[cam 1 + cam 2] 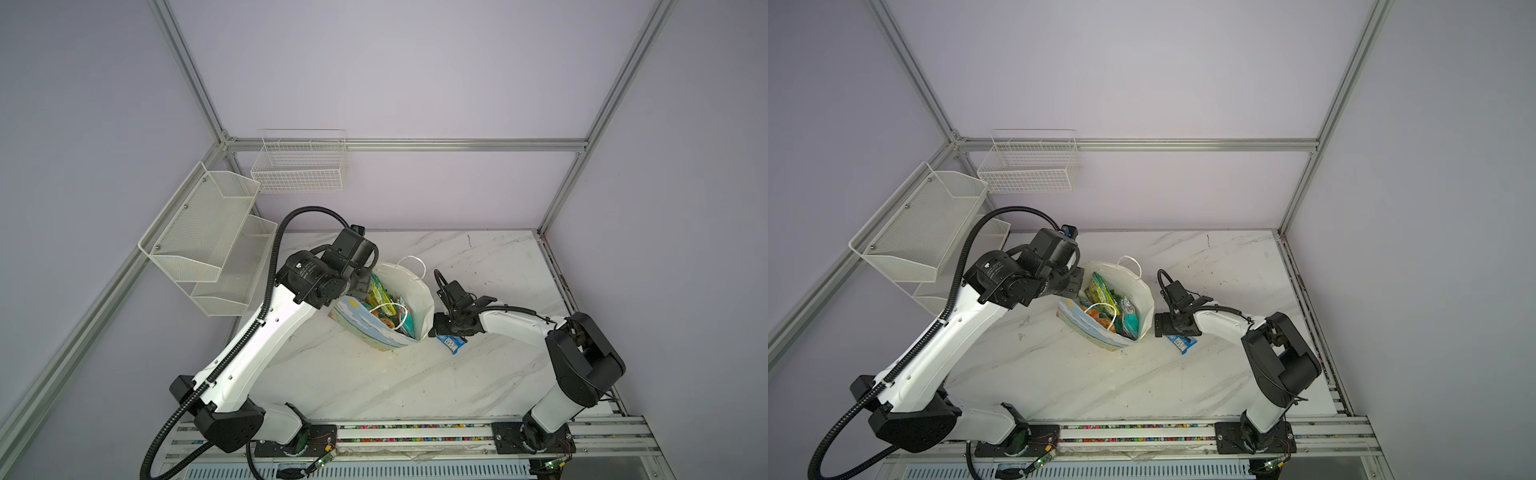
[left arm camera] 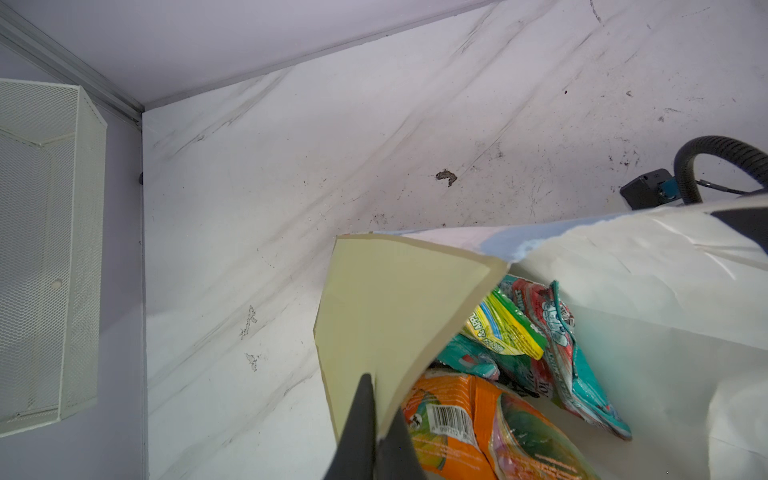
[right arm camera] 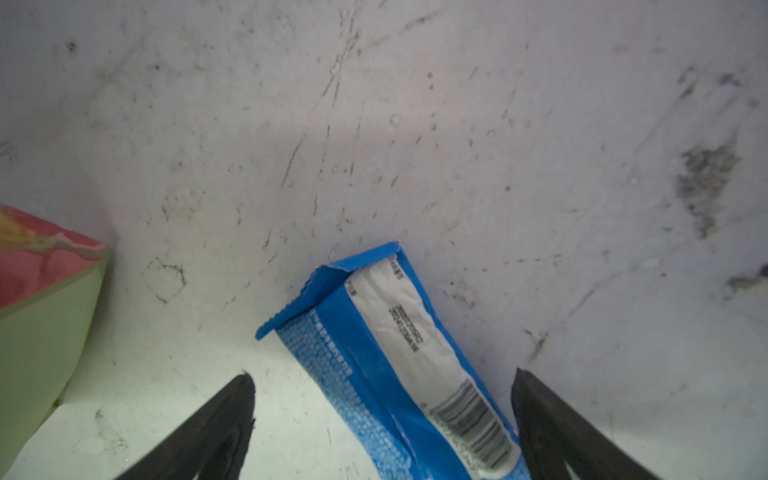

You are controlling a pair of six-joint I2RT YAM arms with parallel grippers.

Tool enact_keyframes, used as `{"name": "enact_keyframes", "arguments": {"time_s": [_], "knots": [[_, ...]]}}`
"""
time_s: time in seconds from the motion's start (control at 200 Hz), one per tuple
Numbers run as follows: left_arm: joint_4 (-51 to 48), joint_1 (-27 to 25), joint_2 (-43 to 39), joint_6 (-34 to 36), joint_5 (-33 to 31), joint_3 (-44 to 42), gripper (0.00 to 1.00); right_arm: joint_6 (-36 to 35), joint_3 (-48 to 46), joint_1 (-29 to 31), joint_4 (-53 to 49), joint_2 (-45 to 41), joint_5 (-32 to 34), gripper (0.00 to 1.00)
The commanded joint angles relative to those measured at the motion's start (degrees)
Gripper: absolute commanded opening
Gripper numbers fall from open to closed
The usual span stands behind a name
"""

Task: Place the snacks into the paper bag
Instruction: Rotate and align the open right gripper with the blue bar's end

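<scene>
The paper bag (image 1: 419, 299) stands open in the middle of the marble table in both top views, its sky-printed side (image 1: 1100, 332) facing front. Inside lie several snacks: an orange packet (image 2: 449, 432), a teal one (image 2: 582, 374) and a green-yellow one (image 2: 503, 328). My left gripper (image 2: 380, 399) is shut on the bag's rim flap (image 2: 395, 299), at the bag's far left edge (image 1: 363, 276). A small blue packet (image 3: 399, 353) lies flat on the table just right of the bag (image 1: 453, 343). My right gripper (image 3: 382, 374) hovers over it, open, one finger on each side.
A white wire basket (image 1: 299, 166) hangs on the back wall and a two-tier mesh shelf (image 1: 208, 232) on the left wall. A corner of the bag (image 3: 41, 332) stands close beside the right gripper. An aluminium rail (image 1: 415, 432) runs along the table's front edge.
</scene>
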Motion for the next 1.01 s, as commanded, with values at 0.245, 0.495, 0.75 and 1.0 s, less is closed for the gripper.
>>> {"name": "enact_keyframes", "arguments": {"time_s": [0.245,0.495,0.75,1.0], "knots": [[3.3,0.1,-2.6,0.2,-2.0,0.1,0.0,2.4,-5.8,-0.2,-0.7,-5.9,-0.2,0.97],[3.4,0.1,-2.4,0.2,-1.9,0.3,0.0,4.2,-6.8,2.7,1.2,-9.1,-5.8,0.97],[3.5,0.1,-2.4,0.2,-1.6,0.2,0.0,6.1,-6.7,5.5,3.5,-10.7,-7.1,0.97],[3.4,0.1,-3.6,0.2,-2.0,-0.6,0.0,7.4,-3.7,4.4,-1.5,-11.2,2.6,0.97]]}}
